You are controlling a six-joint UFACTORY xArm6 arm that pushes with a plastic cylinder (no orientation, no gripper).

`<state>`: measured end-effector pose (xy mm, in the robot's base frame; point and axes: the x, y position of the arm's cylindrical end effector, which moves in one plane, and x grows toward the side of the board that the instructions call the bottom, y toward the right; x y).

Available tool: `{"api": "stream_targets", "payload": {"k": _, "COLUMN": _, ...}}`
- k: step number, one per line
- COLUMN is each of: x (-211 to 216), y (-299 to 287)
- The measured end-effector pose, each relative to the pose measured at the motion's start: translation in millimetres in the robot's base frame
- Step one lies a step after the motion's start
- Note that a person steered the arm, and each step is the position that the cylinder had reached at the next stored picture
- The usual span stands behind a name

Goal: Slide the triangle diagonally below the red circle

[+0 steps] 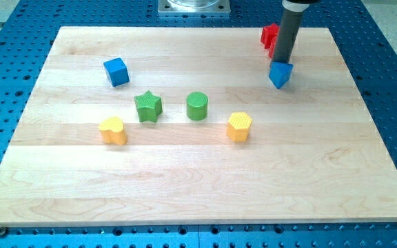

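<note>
The blue triangle (280,74) lies near the bench's (185,186) top right corner. My tip (280,62) touches the triangle's upper edge; the arm carries no jaws. A red block (268,34), partly hidden by the rod, sits just above the triangle. Well left of the triangle stand a yellow hexagon (239,126), a green cylinder (197,105), a green star (147,106), a yellow heart (113,129) and a blue cube (116,71).
</note>
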<state>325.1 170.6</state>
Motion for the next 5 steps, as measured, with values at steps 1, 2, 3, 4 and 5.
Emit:
{"api": "stream_targets", "payload": {"k": 1, "x": 28.5, "y": 41.5}}
{"api": "stream_targets", "payload": {"k": 2, "x": 35.8, "y": 34.4}}
{"api": "stream_targets", "payload": {"k": 3, "x": 18.6, "y": -11.2}}
{"api": "stream_targets", "payload": {"k": 4, "x": -1.7, "y": -88.5}}
{"api": "stream_targets", "payload": {"k": 5, "x": -2.8, "y": -119.5}}
